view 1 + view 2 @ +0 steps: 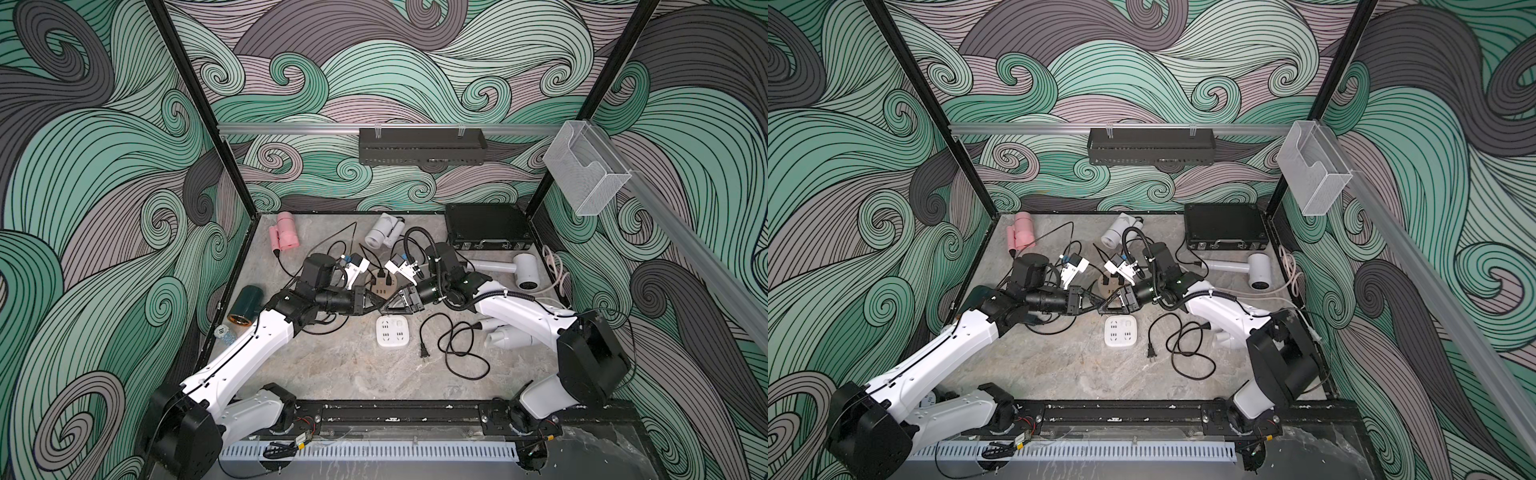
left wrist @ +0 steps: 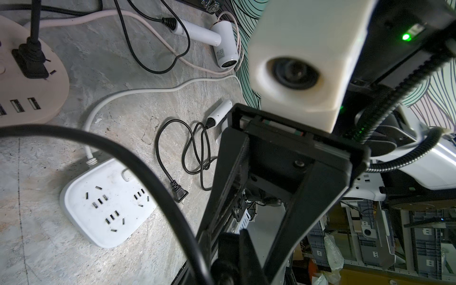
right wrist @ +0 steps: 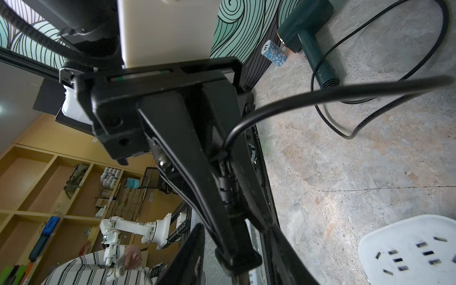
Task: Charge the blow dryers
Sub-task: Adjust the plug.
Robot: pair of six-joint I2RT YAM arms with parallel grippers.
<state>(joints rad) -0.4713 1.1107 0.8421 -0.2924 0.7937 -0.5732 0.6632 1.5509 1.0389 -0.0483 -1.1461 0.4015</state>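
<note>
Right wrist, L gripper (image 3: 234, 254) pinching cord (image 3: 345, 91)

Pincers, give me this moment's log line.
left pincer: shut on black cord | right pincer: open at left pincer's tip | white hub: sockets empty

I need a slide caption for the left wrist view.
Loose black plug beside white socket hub; another plug sits in peach hub.

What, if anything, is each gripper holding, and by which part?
The left gripper is shut on a black cord at the ribbed collar beside its plug. The right gripper is at that plug; whether it grips cannot be told.
</note>
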